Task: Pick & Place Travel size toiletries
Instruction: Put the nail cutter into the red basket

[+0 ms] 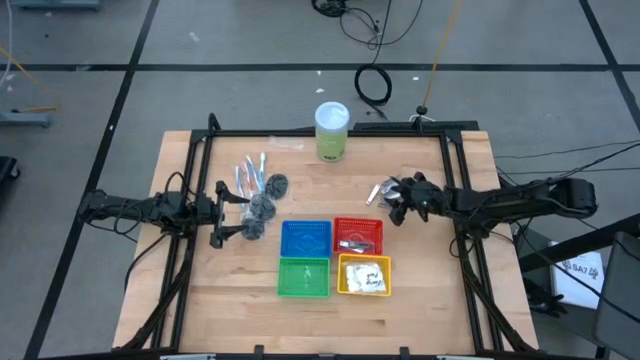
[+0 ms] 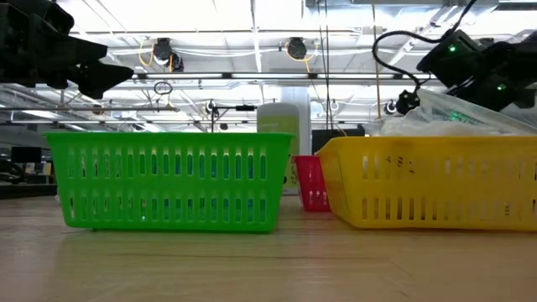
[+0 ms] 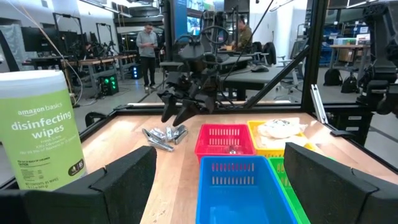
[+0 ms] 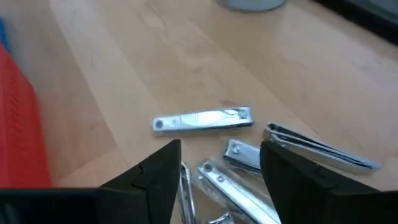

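Wooden table [image 1: 230,280], 4 baskets [image 1: 333,258]

High view looks straight down; low view level — both share the green basket [image 1: 303,277].

floor [image 1: 250,90]: grey tiles, black cables | ceiling lights [image 2: 252,17]: on | people [image 3: 148,50] at workbenches

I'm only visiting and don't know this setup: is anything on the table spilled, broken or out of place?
Nothing looks spilled or broken. The wipes tub stands upright and the four baskets sit in a neat square. Loose items lie in two small heaps still outside the baskets: silver clippers under the right fingers, dark puffs by the left arm.
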